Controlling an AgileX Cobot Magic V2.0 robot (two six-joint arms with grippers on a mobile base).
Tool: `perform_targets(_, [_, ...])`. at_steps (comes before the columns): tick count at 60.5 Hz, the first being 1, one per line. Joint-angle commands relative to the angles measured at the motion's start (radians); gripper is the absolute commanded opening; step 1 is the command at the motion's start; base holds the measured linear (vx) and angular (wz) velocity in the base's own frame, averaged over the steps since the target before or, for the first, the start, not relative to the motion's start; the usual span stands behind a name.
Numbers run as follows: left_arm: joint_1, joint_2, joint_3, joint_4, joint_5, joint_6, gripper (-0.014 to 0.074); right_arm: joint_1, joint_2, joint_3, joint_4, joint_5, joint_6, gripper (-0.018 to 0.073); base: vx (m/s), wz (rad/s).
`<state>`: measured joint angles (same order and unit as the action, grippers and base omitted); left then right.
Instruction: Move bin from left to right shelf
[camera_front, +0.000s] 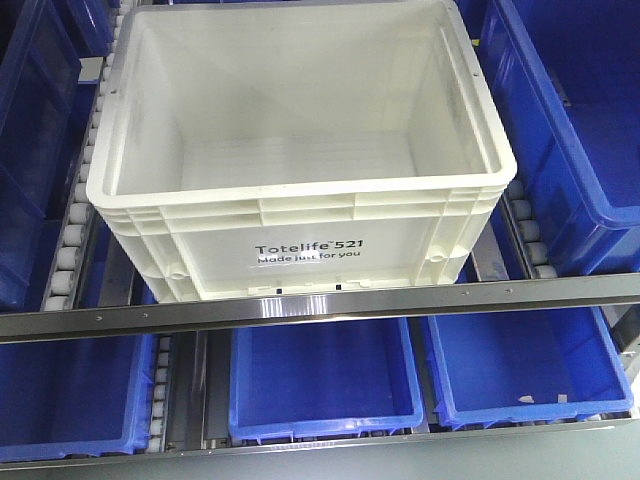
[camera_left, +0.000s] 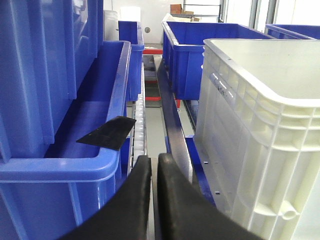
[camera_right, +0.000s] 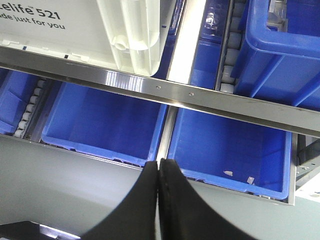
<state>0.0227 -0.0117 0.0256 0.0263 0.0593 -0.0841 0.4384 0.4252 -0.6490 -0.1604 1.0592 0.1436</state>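
Note:
The bin (camera_front: 300, 225) is a large white empty tote with black "Totelife 521" print, standing on the upper shelf level between blue bins. In the left wrist view the bin's (camera_left: 250, 125) ribbed side wall fills the right half. My left gripper (camera_left: 154, 162) hangs just left of that wall, over the roller lane, its black fingers (camera_left: 135, 200) nearly together with nothing between them. The right wrist view catches the bin's (camera_right: 75, 35) lower front corner at the top left. My right gripper (camera_right: 158, 165) is shut and empty, below the shelf front. Neither gripper shows in the front view.
A steel front rail (camera_front: 320, 305) runs under the white tote. Blue bins flank it at left (camera_front: 40, 120) and right (camera_front: 570, 130), and three more sit on the lower level (camera_front: 325, 380). Roller tracks (camera_front: 70, 240) line the lanes. A black flap (camera_left: 107, 133) lies on the near blue bin's rim.

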Motion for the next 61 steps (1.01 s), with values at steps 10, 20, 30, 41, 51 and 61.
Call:
perform_targets(10, [-0.003,-0.013,-0.018,-0.009,-0.080,-0.009,0.0019,-0.001,0.010,-0.025,-0.017,-0.054,-0.005,-0.0007,0.00,0.00])
perform_targets(20, [-0.003,-0.013,-0.018,-0.009,-0.080,-0.009,0.0019,-0.001,0.010,-0.025,-0.017,-0.054,-0.005,-0.0007,0.00,0.00])
perform_targets(30, [-0.003,-0.013,-0.018,-0.009,-0.080,-0.009,0.0019,-0.001,0.010,-0.025,-0.017,-0.054,-0.005,-0.0007,0.00,0.00])
perform_targets(41, [-0.003,-0.013,-0.018,-0.009,-0.080,-0.009,0.0019,-0.001,0.004,-0.019,-0.017,-0.061,-0.005,-0.0007,0.00,0.00])
perform_targets(51, [-0.003,-0.013,-0.018,-0.009,-0.079,-0.009,0.0019,-0.132,-0.086,0.093,0.014,-0.338,0.002,-0.0007,0.00,0.00])
perform_targets(61, [-0.003,-0.013,-0.018,-0.009,-0.079,-0.009,0.0019,-0.330,-0.226,0.313,0.067,-0.688,0.015,-0.0007,0.00,0.00])
